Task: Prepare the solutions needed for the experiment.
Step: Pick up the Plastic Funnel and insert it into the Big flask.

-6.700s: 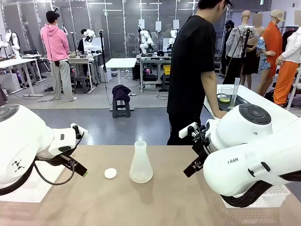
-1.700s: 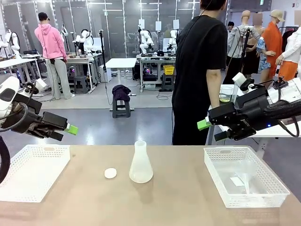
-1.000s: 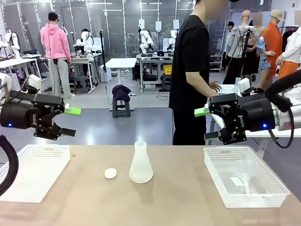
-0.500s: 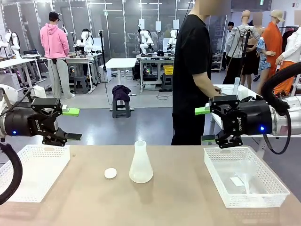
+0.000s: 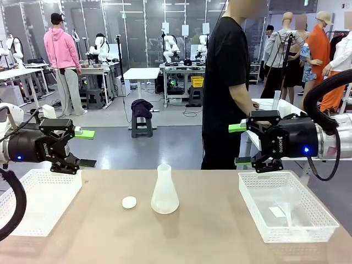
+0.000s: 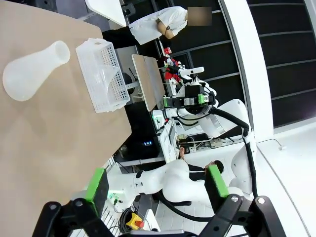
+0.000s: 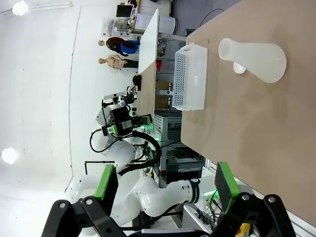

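1. both my arms have pulled up and back from where they hung low over the worktop [image 5: 198, 236] a few seconds ago. the whole surface is open to view again.
2. my left pincer [image 5: 86, 148] has eased down a touch in the last second. it now sits level above the inner corner of the left basket [image 5: 33, 172], pointing in toward the middle, jaws spread as wide as they go and nothing between them.
3. my right pincer [image 5: 240, 144] has barely stirred. it hangs above the far left corner of the right basket [image 5: 275, 174], pointing left, jaws just as wide and also empty.
4. the flask [image 5: 164, 191] stands upright in the middle of the worktop, the white disc [image 5: 129, 202] just to its left and apart from it. neither has moved, and i can make out no yellowish layer in the flask's base.
5. the person [image 5: 225, 82] has turned side-on toward the side table [image 5: 286, 107] at the far right, one hand [image 5: 254, 104] down at it.
6. the solutions: a few seconds ago a beaker with a yellowish layer stood on that side table by the person's hand. my right pincer and arm now cover that spot, so i cannot tell where it stands.
7. my read is that the preparing has hardly begun. i'm parked and ready, waiting for liquid to reach the flask or for something to be handed over.
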`<action>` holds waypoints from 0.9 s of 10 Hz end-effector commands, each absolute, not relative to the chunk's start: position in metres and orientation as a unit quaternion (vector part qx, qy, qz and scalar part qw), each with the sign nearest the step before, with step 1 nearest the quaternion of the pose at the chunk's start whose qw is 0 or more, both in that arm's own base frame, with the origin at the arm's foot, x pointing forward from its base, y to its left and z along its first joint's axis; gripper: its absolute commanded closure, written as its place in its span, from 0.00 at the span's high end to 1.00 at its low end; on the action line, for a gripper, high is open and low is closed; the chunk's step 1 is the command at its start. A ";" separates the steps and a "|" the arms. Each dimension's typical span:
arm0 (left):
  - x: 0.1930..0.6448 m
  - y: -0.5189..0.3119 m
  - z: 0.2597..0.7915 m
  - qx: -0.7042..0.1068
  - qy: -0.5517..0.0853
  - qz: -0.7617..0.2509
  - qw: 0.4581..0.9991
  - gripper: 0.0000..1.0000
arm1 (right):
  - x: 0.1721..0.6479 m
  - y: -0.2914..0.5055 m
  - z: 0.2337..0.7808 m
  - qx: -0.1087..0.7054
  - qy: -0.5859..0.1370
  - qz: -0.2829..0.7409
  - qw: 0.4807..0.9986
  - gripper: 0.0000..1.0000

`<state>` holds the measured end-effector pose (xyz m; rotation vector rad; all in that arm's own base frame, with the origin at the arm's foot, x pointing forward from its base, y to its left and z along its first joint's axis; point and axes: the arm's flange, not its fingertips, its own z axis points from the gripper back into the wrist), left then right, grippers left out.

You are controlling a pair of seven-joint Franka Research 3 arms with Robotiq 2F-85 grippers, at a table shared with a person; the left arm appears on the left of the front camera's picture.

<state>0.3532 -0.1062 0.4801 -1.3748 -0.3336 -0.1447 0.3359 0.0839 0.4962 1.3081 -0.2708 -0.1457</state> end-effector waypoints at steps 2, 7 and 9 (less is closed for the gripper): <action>0.352 -0.108 0.482 -0.638 -0.153 -0.068 0.751 1.00 | 0.336 0.084 0.496 0.606 -0.125 -0.068 0.783 1.00; 0.352 -0.108 0.482 -0.638 -0.153 -0.068 0.751 1.00 | 0.348 0.060 0.511 0.413 -0.152 0.144 0.886 1.00; 0.352 -0.108 0.482 -0.638 -0.153 -0.068 0.751 1.00 | 0.356 0.046 0.513 0.343 -0.163 0.215 0.900 1.00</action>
